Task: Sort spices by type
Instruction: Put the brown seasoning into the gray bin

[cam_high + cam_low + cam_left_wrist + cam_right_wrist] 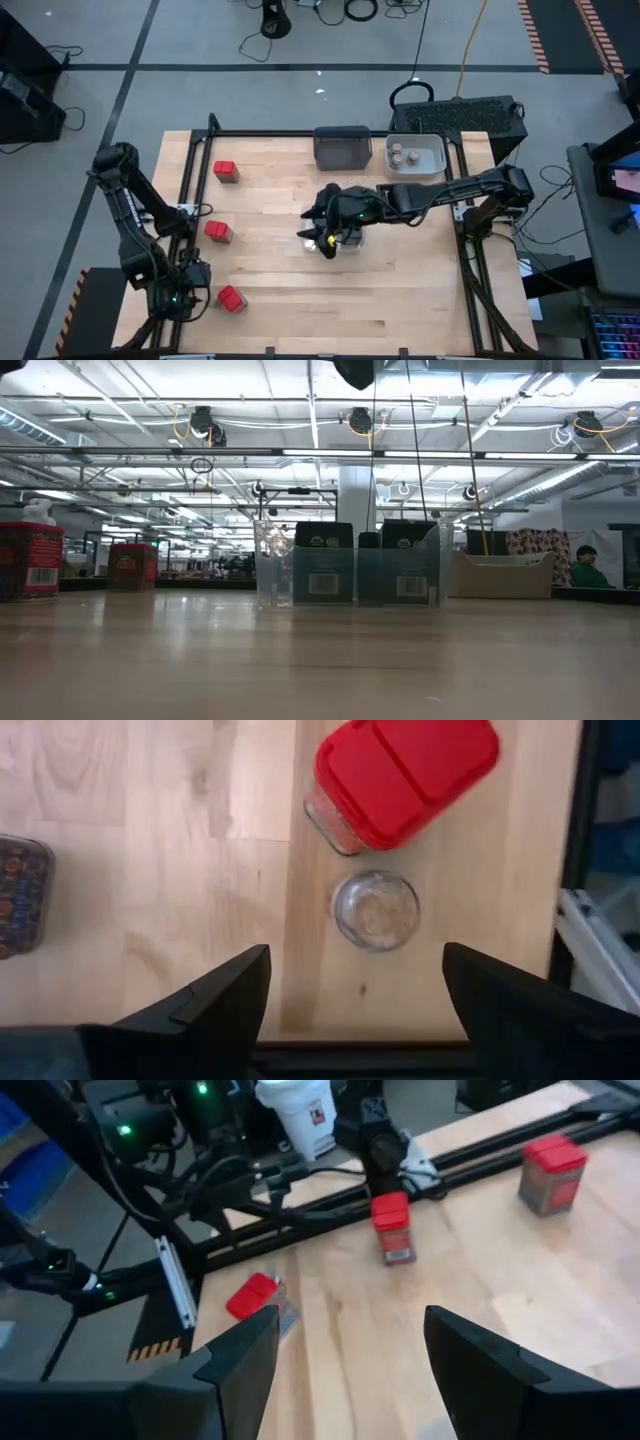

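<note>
My right claw: fingers spread, hovering over the clear bin at mid-worktop.
My left claw: fingers spread, empty, at the near left corner, beside a red-topped spice.
Red-topped spices: two more stand well apart along the left side.
Dark boxy spices: upright inside the clear bin.
Tan-lidded jars: in the light grey bin at the far edge, beside the dark grey bin.

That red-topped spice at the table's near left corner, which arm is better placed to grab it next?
Left. The left gripper hangs open right beside that red-topped spice, while the right gripper is at mid-table over the clear bin.
</note>
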